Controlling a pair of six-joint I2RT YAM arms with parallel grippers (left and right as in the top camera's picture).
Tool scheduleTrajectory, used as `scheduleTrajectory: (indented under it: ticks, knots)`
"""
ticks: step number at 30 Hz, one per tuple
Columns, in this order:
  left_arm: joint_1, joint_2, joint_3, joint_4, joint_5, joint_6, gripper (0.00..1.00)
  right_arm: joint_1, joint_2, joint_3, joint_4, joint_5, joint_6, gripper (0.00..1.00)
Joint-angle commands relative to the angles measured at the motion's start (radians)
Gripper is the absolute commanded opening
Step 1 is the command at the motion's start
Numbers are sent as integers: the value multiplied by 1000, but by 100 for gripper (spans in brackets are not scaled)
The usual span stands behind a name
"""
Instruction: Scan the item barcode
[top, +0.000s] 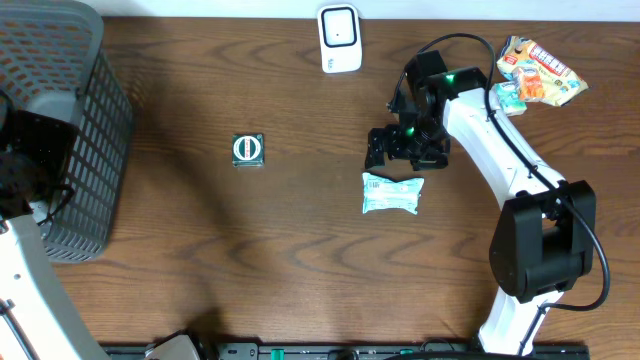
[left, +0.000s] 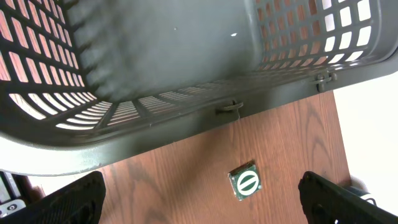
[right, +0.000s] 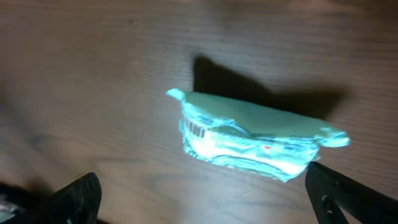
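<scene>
A brown wood-grain tabletop is filling nearly the whole overhead view, and a pale strip of the room is showing beyond its far edge.

Nearest the arm bases, one pale green packet is lying flat on the wood, right of centre. This is the item, and its barcode is facing up near one crimped end. Just beyond it the right hand is hovering with its jaws spread wide and gripping nothing. In the right wrist view the packet is sitting between and ahead of the two fingers, apart from both.

At the left edge, one grey mesh basket is standing on the tabletop. The left hand is hanging over its rim, also wide and empty.

Between the basket and the packet, one small green square is resting alone.

Farther back, one white scanner is standing at the far edge, well apart from the packet. Two snack bags are lying together in the far right corner.
</scene>
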Motion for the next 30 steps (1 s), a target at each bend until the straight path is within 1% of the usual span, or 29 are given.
scheduleTrajectory:
  ticks: [1, 13, 30]
  knots:
    - [4, 0, 3, -3, -6, -2, 98, 8, -10, 12, -13, -57, 11, 99]
    - [4, 0, 3, -3, -6, -2, 98, 53, -10, 11, -15, -56, 8, 99]
    - [4, 0, 3, -3, -6, -2, 98, 106, -10, 11, 38, -56, 8, 99]
